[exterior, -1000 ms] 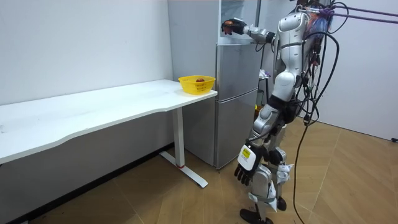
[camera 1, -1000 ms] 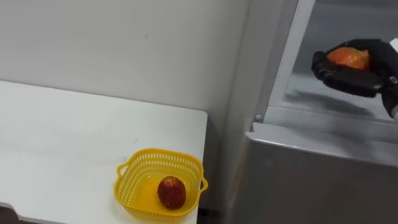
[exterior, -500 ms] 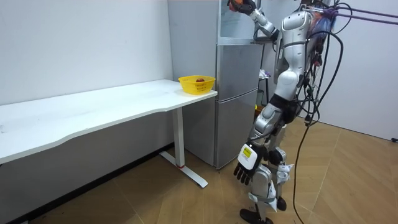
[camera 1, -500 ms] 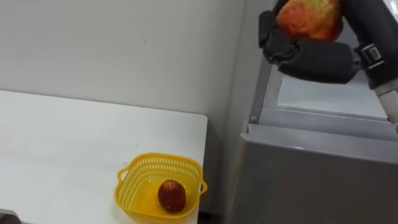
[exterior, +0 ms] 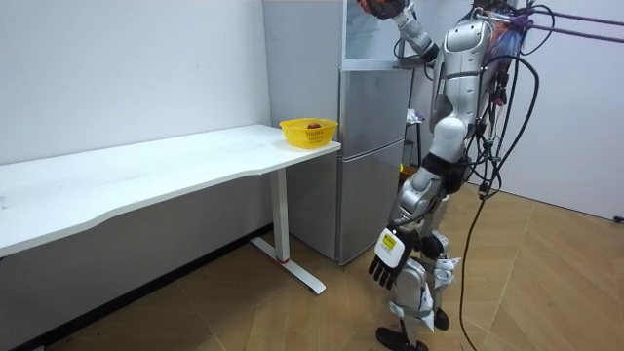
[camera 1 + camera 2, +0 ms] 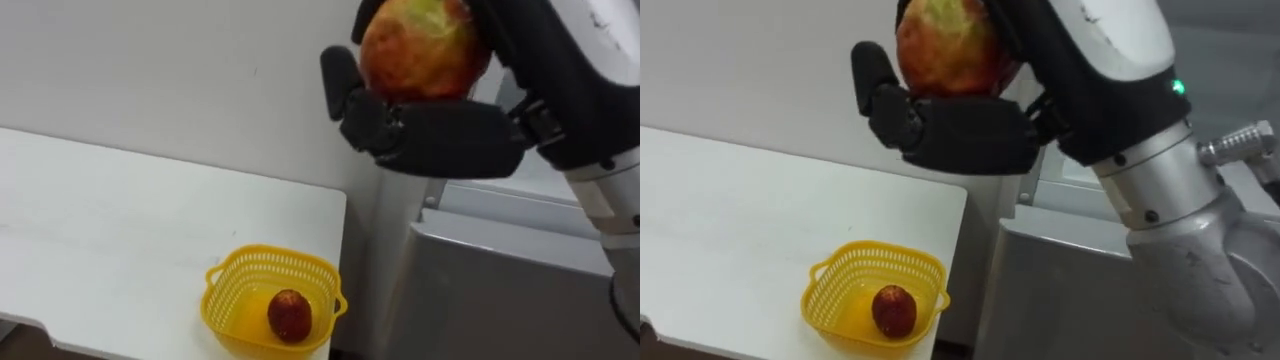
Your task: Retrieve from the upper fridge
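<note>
Carrying step: the right hand (image 6: 440, 130) curls under and round the apple (image 6: 420, 50), held high and clear of the fridge (image 6: 500, 290). The next move, I judge, is leftward and down to the yellow basket (image 6: 232, 290) at the bench (image 6: 120, 230) corner beside the fridge, setting it gently next to the red fruit (image 6: 289, 314). The left hand (image 5: 387, 261) hangs loose-fingered.

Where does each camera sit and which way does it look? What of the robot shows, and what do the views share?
Left eye view: on the robot's head, looking down at the white table and grey fridge; shows the right hand curled round a red-yellow apple.
Right eye view: same head, slightly rightward; same hand and apple.
Room view: standing in the room, sees most of the robot beside the fridge, left hand hanging low.
Shared: all show the yellow plastic basket holding a dark red fruit.
</note>
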Tool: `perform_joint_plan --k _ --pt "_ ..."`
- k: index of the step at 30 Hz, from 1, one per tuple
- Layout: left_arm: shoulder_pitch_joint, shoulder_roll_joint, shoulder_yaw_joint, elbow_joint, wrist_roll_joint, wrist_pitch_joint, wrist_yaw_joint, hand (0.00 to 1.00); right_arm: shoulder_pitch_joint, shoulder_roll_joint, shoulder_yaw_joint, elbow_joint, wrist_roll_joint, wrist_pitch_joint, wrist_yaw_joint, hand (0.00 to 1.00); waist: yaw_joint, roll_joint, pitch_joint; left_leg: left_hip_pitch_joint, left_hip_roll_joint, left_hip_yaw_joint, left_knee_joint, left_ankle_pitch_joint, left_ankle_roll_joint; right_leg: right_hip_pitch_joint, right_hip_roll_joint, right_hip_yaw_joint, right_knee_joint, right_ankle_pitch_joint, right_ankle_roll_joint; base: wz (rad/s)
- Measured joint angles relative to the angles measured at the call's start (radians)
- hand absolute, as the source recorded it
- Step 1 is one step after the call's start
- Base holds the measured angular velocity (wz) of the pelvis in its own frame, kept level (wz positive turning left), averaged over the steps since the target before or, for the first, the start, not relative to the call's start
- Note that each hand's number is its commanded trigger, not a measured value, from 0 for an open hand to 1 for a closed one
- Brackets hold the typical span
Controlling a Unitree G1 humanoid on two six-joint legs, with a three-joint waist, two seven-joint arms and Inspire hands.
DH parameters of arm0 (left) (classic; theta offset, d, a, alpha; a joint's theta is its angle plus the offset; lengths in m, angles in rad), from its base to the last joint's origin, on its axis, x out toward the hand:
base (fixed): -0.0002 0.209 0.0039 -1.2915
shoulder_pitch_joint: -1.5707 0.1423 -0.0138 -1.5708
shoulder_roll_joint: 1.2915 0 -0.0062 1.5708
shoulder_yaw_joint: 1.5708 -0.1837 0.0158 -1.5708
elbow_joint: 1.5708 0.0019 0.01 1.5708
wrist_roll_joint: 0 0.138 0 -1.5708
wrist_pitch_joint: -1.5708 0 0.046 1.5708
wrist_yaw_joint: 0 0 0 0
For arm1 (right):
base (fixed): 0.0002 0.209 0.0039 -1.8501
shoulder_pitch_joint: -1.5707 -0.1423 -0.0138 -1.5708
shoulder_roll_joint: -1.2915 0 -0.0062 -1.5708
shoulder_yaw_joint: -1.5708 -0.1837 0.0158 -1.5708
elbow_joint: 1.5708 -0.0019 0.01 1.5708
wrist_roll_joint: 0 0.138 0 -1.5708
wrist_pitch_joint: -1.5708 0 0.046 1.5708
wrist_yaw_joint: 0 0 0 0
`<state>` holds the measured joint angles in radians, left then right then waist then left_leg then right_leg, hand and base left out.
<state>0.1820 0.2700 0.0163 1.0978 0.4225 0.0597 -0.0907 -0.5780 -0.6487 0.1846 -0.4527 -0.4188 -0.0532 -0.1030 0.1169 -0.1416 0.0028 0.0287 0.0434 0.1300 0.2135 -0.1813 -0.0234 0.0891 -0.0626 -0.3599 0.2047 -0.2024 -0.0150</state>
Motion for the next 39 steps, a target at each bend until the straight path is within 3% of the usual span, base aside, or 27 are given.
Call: perform_joint_plan --k 5,7,13,21,25,34,35,37,39 --pt "-0.010 -0.002 -0.001 0.034 0.001 -0.004 -0.002 0.00 -0.004 0.062 0.062 0.019 -0.043 0.001 0.031 1.00 0.026 0.001 0.0019 -0.003 -0.001 -0.005 -0.007 0.000 0.000 0.001 0.001 -0.008 0.001 0.000 0.000 0.02" --pt "-0.015 -0.004 -0.001 0.035 0.001 -0.004 -0.005 0.00 -0.004 0.100 0.072 0.035 -0.081 -0.001 0.048 1.00 0.032 0.000 0.0025 -0.012 -0.004 -0.026 -0.012 0.000 0.000 0.000 0.003 -0.021 0.000 0.000 0.001 0.17" --pt "-0.014 -0.007 -0.002 0.029 0.002 0.000 -0.016 0.00 -0.005 0.144 0.081 0.168 -0.123 0.001 0.081 1.00 0.073 -0.014 0.0087 -0.024 -0.004 -0.030 -0.010 0.001 -0.001 -0.005 0.002 -0.032 -0.002 0.000 0.001 0.06" --pt "-0.018 -0.010 -0.013 0.031 -0.002 0.001 -0.030 0.00 -0.005 0.152 0.173 0.339 -0.169 0.032 0.115 1.00 0.098 -0.024 0.0099 -0.044 -0.008 -0.051 0.007 0.001 0.000 -0.012 -0.004 -0.056 -0.001 0.000 0.001 0.08" --pt "-0.038 -0.002 -0.030 0.031 0.001 0.001 -0.036 0.00 -0.005 0.152 0.241 0.450 -0.198 0.033 0.107 1.00 0.114 -0.041 0.0097 -0.075 -0.010 -0.073 0.010 0.003 0.000 -0.023 -0.006 -0.087 -0.002 -0.001 0.001 0.17" --pt "-0.042 0.001 -0.033 0.028 -0.004 0.000 -0.050 0.00 -0.005 0.158 0.266 0.579 -0.172 0.029 0.092 1.00 0.146 -0.042 0.0116 -0.086 -0.019 -0.081 0.013 0.007 0.007 -0.019 -0.010 -0.107 -0.003 0.002 0.008 0.12" --pt "-0.045 0.001 -0.033 0.029 -0.017 0.000 -0.050 0.00 -0.004 0.164 0.268 0.621 -0.172 0.028 0.092 1.00 0.153 -0.042 0.0125 -0.085 -0.020 -0.078 0.013 0.008 0.009 -0.020 -0.011 -0.104 -0.002 0.002 0.008 0.00" --pt "-0.057 0.001 -0.028 0.044 -0.019 -0.002 -0.050 0.00 -0.004 0.180 0.268 0.693 -0.176 0.031 0.086 1.00 0.173 -0.040 0.0222 -0.090 -0.021 -0.079 0.011 0.009 0.010 -0.025 -0.013 -0.107 -0.002 0.003 0.009 -0.02" --pt "-0.060 0.002 -0.028 0.044 -0.018 -0.002 -0.050 0.00 -0.004 0.180 0.268 0.745 -0.176 0.023 0.081 1.00 0.191 -0.040 0.0240 -0.101 -0.021 -0.081 0.013 0.010 0.011 -0.038 -0.014 -0.106 -0.001 0.003 0.009 -0.04"
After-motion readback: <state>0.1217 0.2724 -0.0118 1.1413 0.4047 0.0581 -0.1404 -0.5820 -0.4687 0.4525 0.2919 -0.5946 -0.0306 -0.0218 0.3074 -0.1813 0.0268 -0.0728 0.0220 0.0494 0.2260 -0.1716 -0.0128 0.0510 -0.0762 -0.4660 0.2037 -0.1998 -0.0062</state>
